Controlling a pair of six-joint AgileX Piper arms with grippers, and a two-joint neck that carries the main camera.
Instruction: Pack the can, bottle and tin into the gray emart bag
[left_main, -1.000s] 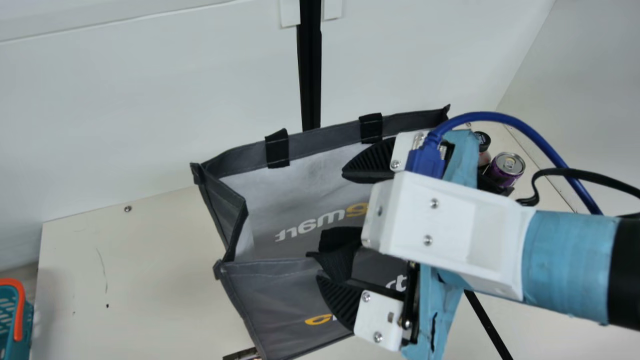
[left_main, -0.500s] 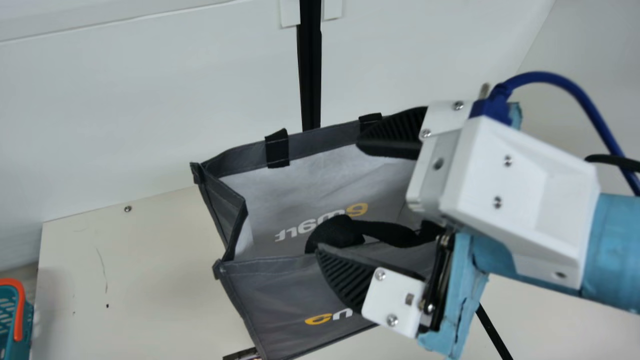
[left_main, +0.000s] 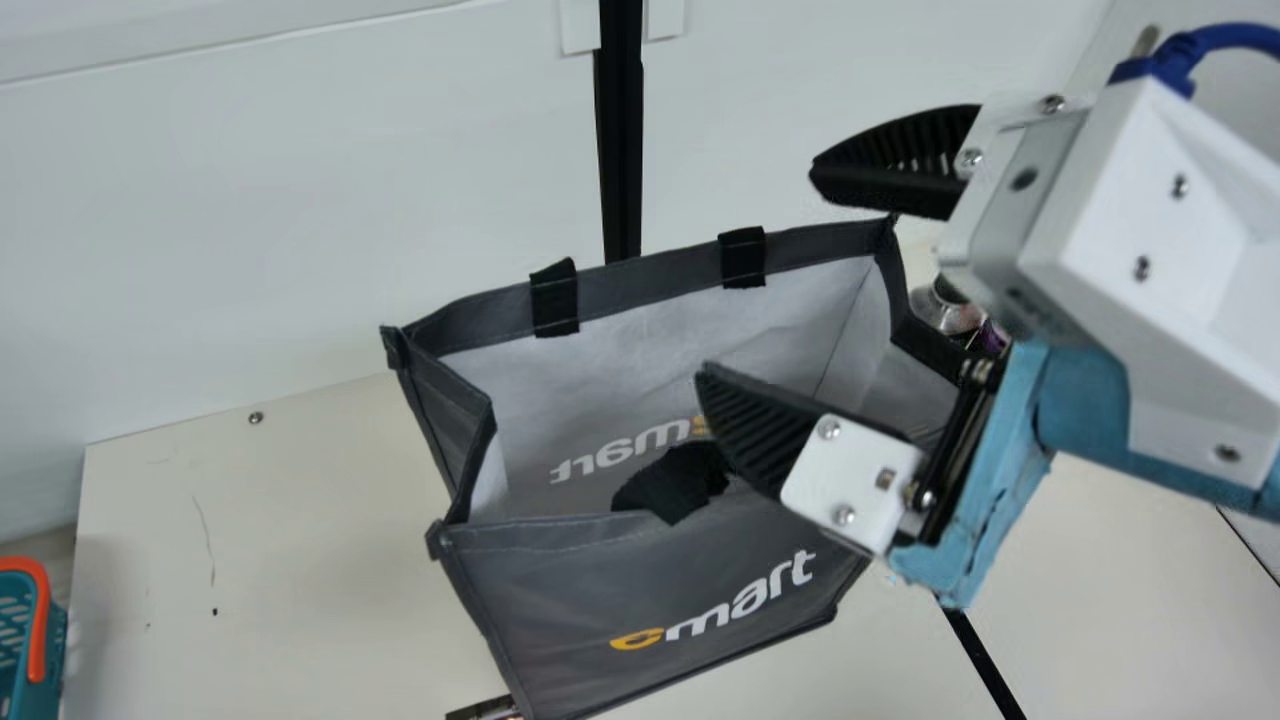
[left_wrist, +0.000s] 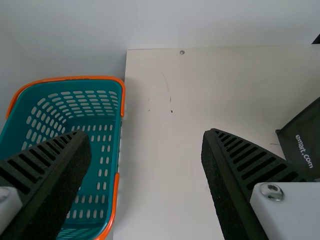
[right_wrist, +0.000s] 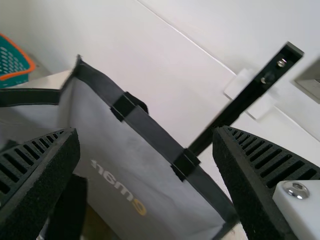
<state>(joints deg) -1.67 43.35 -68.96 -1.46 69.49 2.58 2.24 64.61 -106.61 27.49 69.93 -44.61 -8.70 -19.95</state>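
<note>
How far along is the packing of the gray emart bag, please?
So far, the bag stands open. The left gripper and right gripper hold nothing, jaws parted. Left to pack: the bottle, outside the bag, and likely the can, a purple bit beside it. Whether the tin is in, I cannot tell.

I face a smooth white wall (left_main: 300, 200) behind a flat, scratched cream tabletop (left_main: 250, 590); a narrow black upright post (left_main: 620, 130) runs between small white blocks (left_main: 580, 27).

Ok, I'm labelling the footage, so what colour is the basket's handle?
Orange; the basket's handle shows best in the left wrist view.
</note>
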